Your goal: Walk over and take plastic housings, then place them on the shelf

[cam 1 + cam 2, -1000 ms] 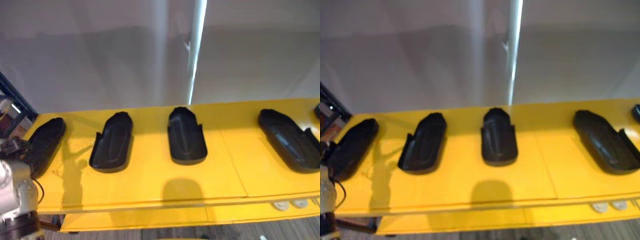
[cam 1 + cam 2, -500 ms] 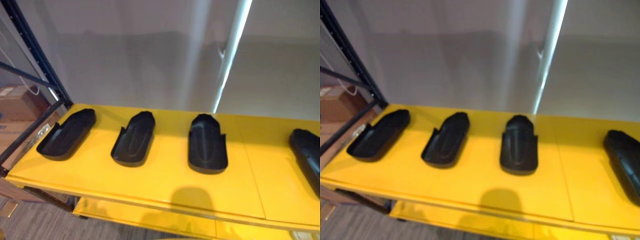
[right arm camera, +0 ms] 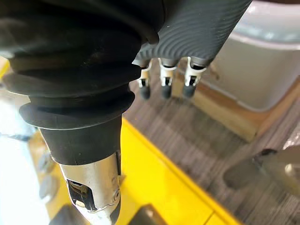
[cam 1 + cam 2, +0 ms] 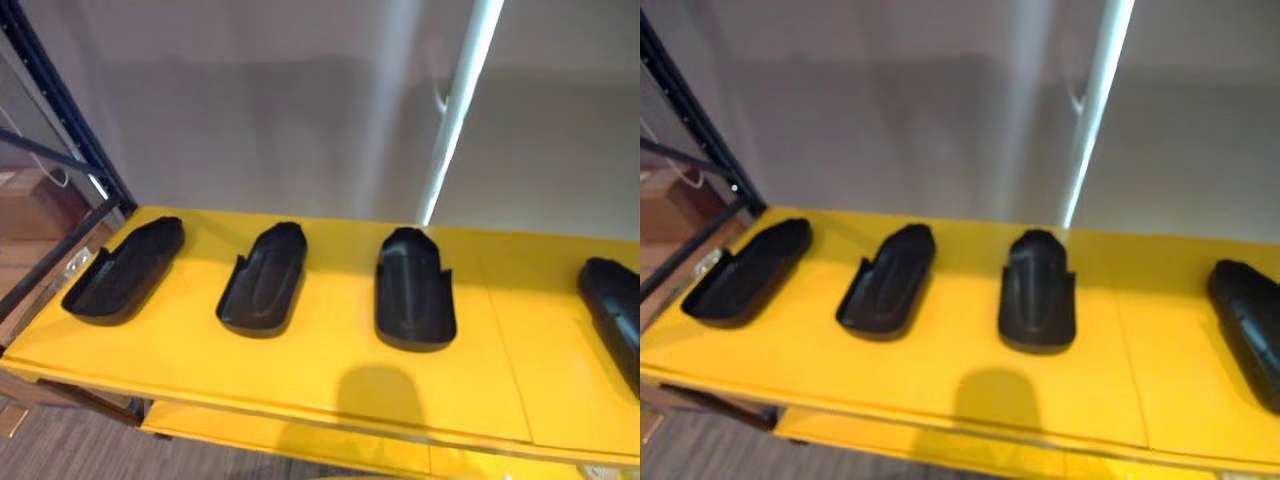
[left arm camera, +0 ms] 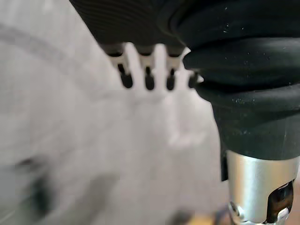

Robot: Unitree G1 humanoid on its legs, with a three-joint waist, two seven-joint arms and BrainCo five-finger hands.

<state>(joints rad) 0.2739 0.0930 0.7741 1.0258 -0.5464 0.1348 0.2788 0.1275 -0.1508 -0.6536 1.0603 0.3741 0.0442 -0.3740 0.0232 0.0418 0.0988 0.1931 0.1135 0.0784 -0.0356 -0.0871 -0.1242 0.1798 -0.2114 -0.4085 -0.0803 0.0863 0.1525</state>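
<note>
- four black plastic housings (image 4: 262,294) lying in a row on the glossy yellow shelf (image 4: 330,365), well apart, hollow side up.
- left hand (image 5: 149,80) and right hand (image 3: 165,80) both empty, fingers straight and spread.
- judged between carries; next calls for fetching another housing.
- smooth matte moulded shells, rounded at one end, with thin raised walls.

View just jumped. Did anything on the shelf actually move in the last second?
The head camera swung, so the picture shifted. The left arm, a second ago beside the leftmost housing, has pulled away; the left hand is open and empty, as is the right hand. All four housings stay in their row on the yellow shelf.
</note>
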